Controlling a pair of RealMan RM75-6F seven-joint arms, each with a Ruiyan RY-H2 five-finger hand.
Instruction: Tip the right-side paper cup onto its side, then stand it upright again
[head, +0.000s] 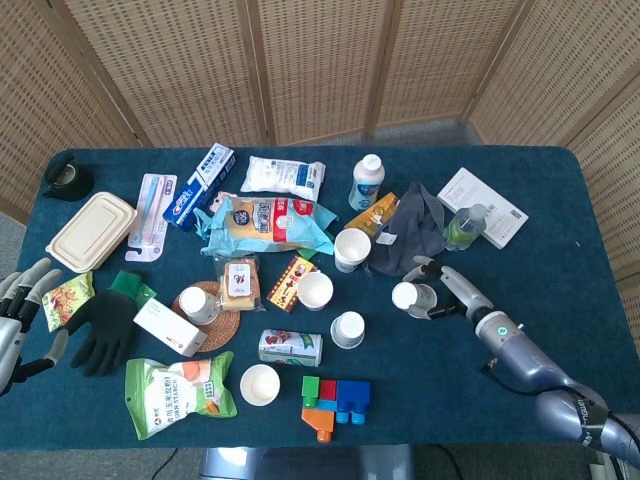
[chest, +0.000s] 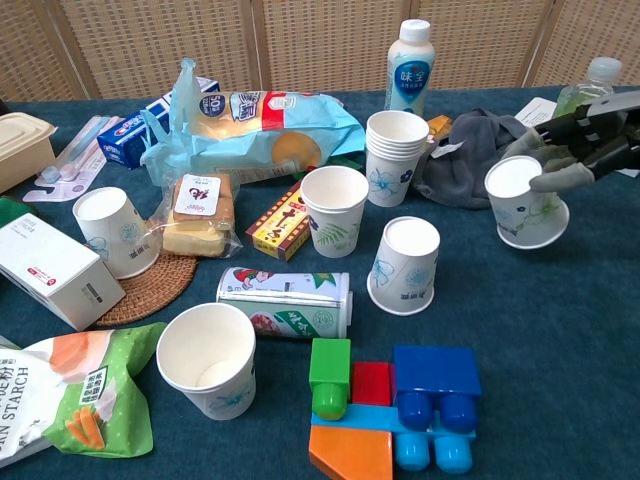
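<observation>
Holding the right-side paper cup (chest: 524, 208) just right of the grey cloth (chest: 462, 160), the right hand (chest: 585, 145) has its fingers (chest: 552, 180) wrapped round it. The cup stands rim-down; a careless release could topple it. The left hand (head: 18, 310) waits wide open.

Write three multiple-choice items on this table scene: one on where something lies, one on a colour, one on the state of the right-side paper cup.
1. Where is the black glove?
A. Near the table's left edge, by the left hand
B. Under the grey cloth
C. On the building blocks

2. What colour is the tablecloth?
A. Red
B. Dark blue
C. White

3. How does the right-side paper cup stand?
A. Crushed flat
B. Stacked inside the other cups
C. Nearly upside down, wide rim toward the table, in the right hand

Answers:
1. A: the head view shows it by the snack packet near the left hand.
2. B: bare cloth is dark blue in both views.
3. C: its closed base faces up, fingers against its side.
</observation>
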